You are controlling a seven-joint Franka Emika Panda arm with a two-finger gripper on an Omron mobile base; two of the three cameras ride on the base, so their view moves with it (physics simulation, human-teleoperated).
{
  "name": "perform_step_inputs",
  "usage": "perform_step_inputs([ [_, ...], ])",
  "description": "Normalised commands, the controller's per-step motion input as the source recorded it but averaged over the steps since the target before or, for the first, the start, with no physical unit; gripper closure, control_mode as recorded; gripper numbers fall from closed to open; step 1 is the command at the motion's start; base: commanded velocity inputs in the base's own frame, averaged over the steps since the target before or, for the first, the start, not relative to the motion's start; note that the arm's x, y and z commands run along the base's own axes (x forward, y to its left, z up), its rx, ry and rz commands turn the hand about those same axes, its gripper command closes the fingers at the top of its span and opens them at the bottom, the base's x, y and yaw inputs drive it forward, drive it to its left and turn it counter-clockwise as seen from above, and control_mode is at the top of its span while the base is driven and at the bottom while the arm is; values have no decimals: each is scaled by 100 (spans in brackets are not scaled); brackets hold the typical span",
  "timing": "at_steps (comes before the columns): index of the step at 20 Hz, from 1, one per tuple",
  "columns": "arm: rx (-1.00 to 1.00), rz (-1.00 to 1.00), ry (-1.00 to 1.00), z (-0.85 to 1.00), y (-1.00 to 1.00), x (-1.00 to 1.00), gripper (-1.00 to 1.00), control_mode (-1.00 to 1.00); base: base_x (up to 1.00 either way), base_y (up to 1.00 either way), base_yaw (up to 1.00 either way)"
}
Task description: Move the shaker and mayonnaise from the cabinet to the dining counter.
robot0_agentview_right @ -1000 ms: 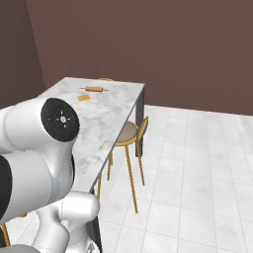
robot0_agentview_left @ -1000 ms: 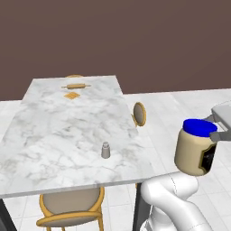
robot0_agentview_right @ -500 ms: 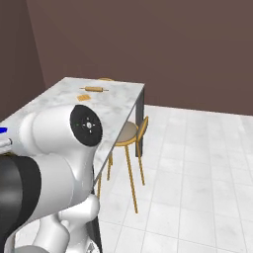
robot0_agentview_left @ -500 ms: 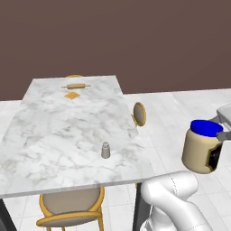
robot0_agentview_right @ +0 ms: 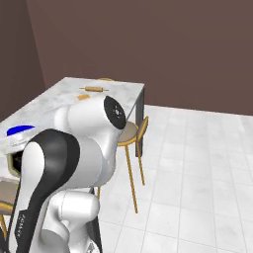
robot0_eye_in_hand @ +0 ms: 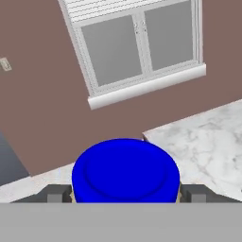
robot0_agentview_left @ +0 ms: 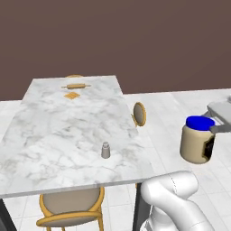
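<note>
A dark brown wall stood behind a pale tiled floor, and the dining counter [robot0_agentview_left: 67, 122] stretched out with its marbled white-grey tabletop. At the far end of that tabletop lay a rolling pin [robot0_agentview_left: 76, 86], and just in front of it a small flat orange item [robot0_agentview_left: 71, 95]. The shaker [robot0_agentview_left: 105, 150] stood upright on the near part of the tabletop, close to the right edge, all on its own. Orange-wood chairs sat around it: one tucked under the near edge [robot0_agentview_left: 71, 208], one round back at the right side [robot0_agentview_left: 139, 113]. And off to the right, well clear of the tabletop and up in the air over the floor, there was the mayonnaise [robot0_agentview_left: 197, 139], upright, blue lid on top, dark label facing right. The end effector [robot0_eye_in_hand: 126, 193] was clamped on that jar: in the hand view a dark finger [robot0_eye_in_hand: 55, 193] sat against each side of the blue lid. Beyond the lid, a corner of marble top [robot0_eye_in_hand: 203, 137] and a white-framed window [robot0_eye_in_hand: 137, 45] showed.
</note>
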Motion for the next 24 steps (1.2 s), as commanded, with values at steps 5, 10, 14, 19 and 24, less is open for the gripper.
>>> perform_step_inputs([
  [5, -25, 0, -11, -28, 1, 36, 100, -100, 0, 0, 0],
  [10, -38, -4, -28, -41, 6, 19, 100, -100, 0, 0, 0],
  [14, -11, -4, -21, -26, 0, 29, 100, -100, 0, 0, 0],
  [19, 21, 0, -3, -5, -3, 48, 100, -100, 0, 0, 0],
  [24, 37, 1, 0, -1, -7, 51, 100, -100, 0, 0, 0],
])
